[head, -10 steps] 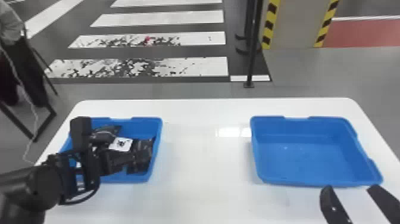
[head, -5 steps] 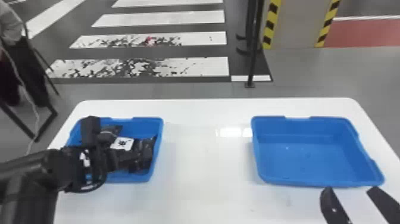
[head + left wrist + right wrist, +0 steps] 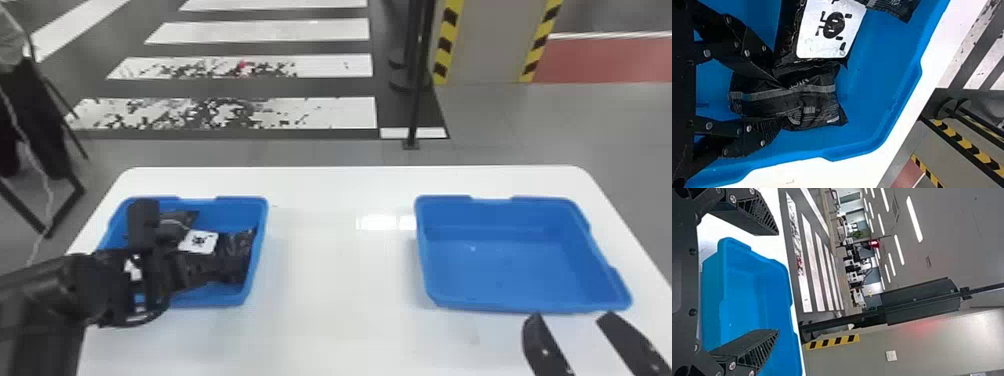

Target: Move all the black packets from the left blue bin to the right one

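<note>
2 bins [image 3: 242,215]; 3+ blk pkts [image 3: 820,105] in L

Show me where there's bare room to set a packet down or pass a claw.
Right bin: bare floor within its walls. White table: bare between the two bins. Left bin: a blue strip between the black packets and the far wall. Crowded: around those packets, with the left claw down at one.
</note>
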Controlling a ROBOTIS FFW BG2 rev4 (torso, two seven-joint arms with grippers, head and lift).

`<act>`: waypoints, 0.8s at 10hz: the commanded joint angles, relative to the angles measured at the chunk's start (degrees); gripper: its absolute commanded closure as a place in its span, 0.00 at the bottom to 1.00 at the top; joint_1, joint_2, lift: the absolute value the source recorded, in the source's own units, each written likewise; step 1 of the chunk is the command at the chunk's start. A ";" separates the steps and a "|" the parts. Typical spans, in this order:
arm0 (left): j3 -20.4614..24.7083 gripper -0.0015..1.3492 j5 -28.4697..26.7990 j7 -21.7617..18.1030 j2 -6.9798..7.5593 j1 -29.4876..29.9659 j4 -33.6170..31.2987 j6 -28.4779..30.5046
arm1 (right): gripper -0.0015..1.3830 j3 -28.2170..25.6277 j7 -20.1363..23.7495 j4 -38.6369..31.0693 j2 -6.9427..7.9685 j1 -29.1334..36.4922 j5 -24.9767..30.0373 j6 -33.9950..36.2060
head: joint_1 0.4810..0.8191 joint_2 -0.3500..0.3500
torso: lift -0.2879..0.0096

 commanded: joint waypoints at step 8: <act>4.36 0.90 0.93 -2.38 -1.14 22.26 -42.31 5.00 | 0.10 0.23 4.04 -0.25 -0.18 -2.39 -1.25 4.51 | 0.63 0.61 | 0.50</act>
